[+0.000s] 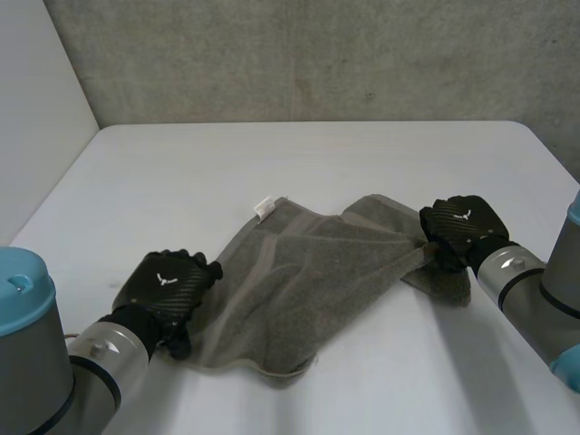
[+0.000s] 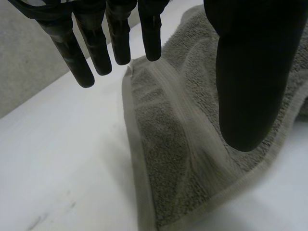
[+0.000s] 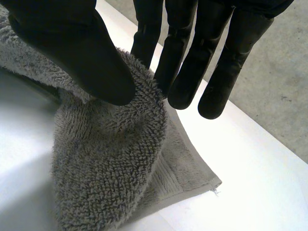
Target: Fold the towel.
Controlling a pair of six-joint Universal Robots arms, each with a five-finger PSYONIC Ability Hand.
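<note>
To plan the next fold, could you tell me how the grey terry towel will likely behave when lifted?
The grey terry towel will probably flop: it sags in a loose fold where the right hand pinches it. Its thick looped pile suggests good grip, unlikely to slip. Pushed across the white table, it would likely bunch, judging by its creases.

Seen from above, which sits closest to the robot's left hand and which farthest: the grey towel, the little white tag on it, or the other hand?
1. The towel, right beside the left hand.
2. The white tag, on the towel's far edge.
3. The right hand, across the towel, pinching its other end.
</note>
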